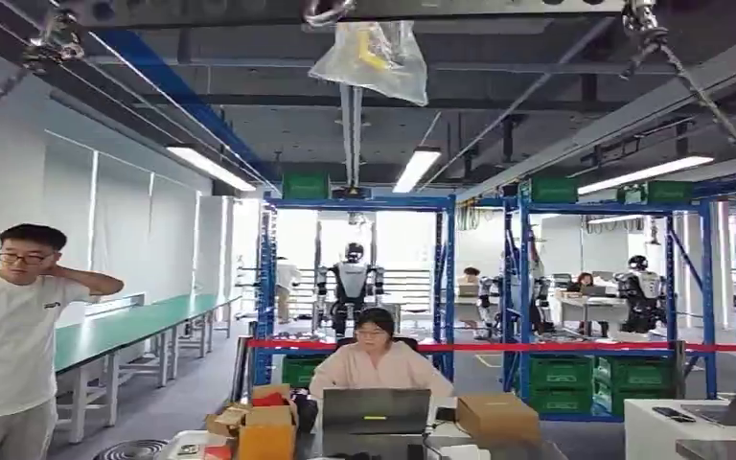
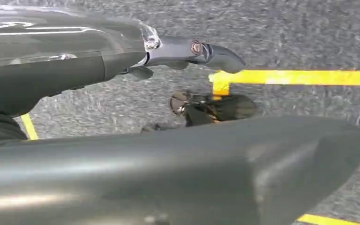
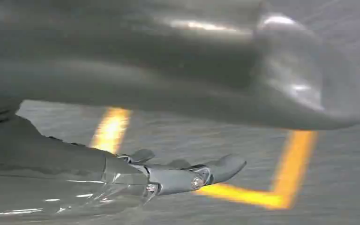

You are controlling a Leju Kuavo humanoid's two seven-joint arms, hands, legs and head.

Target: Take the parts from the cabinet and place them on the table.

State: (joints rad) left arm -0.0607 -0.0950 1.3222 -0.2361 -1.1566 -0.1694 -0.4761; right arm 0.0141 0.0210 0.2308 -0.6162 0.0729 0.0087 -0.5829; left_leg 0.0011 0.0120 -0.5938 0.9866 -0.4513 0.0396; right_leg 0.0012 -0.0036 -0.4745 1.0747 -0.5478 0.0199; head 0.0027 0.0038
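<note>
The head view looked across a workshop. A person in a white T-shirt (image 1: 5,345) stood at the near left with one hand raised to the neck. Near the middle a second person in a pale pink top (image 1: 379,366) sat behind an open laptop (image 1: 375,410) on a cluttered worktop (image 1: 455,443). An open cardboard box (image 1: 264,422) stood to the left of the laptop and a closed one (image 1: 496,417) to its right. A red tape barrier (image 1: 498,346) ran across the room behind the seated person. Beyond it stood blue shelving racks (image 1: 446,278) with green crates (image 1: 561,372) on the low shelves at the right; I could not make out any parts on them. Other humanoid robots (image 1: 350,283) stood farther back between the racks. A long green-topped bench (image 1: 125,331) ran along the left wall, and a clear plastic bag (image 1: 372,56) hung from the overhead rail.

In the left wrist view the left hand (image 2: 187,50) hung over grey floor (image 2: 286,33) marked with a yellow line (image 2: 304,77); its fingers (image 2: 220,55) were stretched out straight and held nothing. In the right wrist view the right hand (image 3: 183,176) hung over the same kind of floor, above a yellow corner marking (image 3: 262,194), its fingers (image 3: 225,168) likewise extended and empty.
</note>
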